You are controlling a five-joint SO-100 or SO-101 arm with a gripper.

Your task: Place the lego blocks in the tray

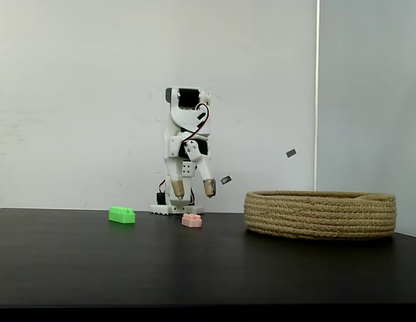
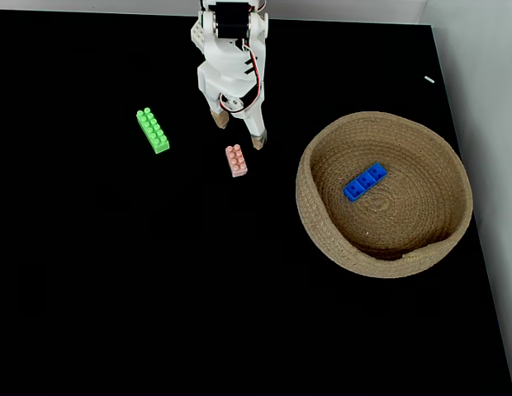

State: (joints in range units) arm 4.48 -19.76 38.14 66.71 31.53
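Note:
In both fixed views my white gripper [image 1: 193, 188] [image 2: 238, 132] hangs open above the black table, fingers pointing down, nothing between them. The pale pink lego block [image 1: 191, 220] [image 2: 236, 160] lies on the table just below and in front of the fingertips, apart from them. The bright green block [image 1: 121, 215] [image 2: 153, 130] lies to the left of the arm. The flat blue block [image 2: 365, 181] rests inside the coiled rope tray [image 1: 320, 213] [image 2: 318, 235], which stands to the right of the arm.
The arm's base [image 1: 172, 208] stands at the back of the table by the white wall. The table's right edge [image 2: 479, 231] runs close to the tray. Bare black table [image 2: 157, 289] stretches in front.

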